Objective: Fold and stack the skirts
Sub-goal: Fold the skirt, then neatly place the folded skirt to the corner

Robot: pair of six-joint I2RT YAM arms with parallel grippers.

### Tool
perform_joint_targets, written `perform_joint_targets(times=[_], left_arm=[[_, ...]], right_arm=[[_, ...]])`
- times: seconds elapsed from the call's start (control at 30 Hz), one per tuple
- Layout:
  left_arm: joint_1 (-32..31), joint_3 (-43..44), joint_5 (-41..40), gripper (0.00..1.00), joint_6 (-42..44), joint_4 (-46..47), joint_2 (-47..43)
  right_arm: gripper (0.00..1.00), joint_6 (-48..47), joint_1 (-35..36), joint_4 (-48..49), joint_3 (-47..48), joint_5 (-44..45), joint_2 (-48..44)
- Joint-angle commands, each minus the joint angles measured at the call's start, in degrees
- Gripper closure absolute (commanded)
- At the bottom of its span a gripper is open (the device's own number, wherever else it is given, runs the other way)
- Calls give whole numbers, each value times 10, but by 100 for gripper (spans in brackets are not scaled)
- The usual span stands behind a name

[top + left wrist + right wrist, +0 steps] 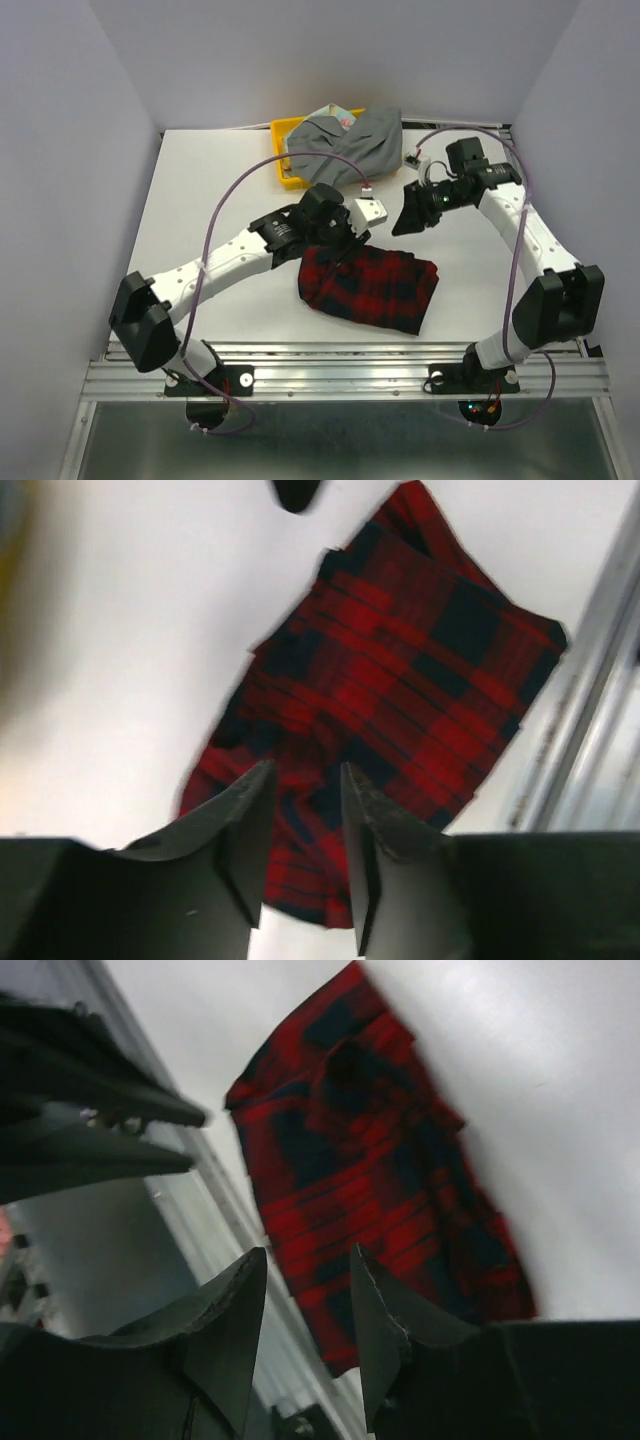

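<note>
The red-and-black plaid skirt (368, 287) lies folded flat on the white table, near the front. It fills the middle of the left wrist view (400, 680) and shows in the right wrist view (370, 1160). My left gripper (340, 245) hovers over the skirt's far left corner, jaws apart with nothing between them (305, 780). Behind the skirt's far right side, my right gripper (410, 215) is raised above the table, also open and empty (308, 1260). The grey skirt (368, 138) lies crumpled at the back. A bit of the pastel floral skirt (332, 115) peeks out behind it.
A yellow tray (283, 128) stands at the back centre, partly under the grey skirt. A metal rail (350, 365) runs along the table's near edge, close to the plaid skirt. White walls close in the left, right and back sides.
</note>
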Motion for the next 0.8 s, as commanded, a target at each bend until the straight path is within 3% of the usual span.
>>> perform_joint_targets(times=[0.0, 0.23, 0.5, 0.63, 0.77], left_arm=[[36, -27, 149, 63, -100, 54, 58], [124, 10, 235, 82, -183, 111, 194], [176, 52, 227, 83, -235, 186, 311], [200, 73, 204, 75, -234, 186, 309], [225, 72, 171, 48, -205, 159, 231]], right_arm=[[56, 27, 23, -22, -116, -122, -28], [57, 42, 52, 18, -237, -179, 24], [61, 34, 52, 65, -242, -66, 103], [61, 32, 46, 94, -215, 43, 123], [62, 15, 33, 120, -181, 145, 142]])
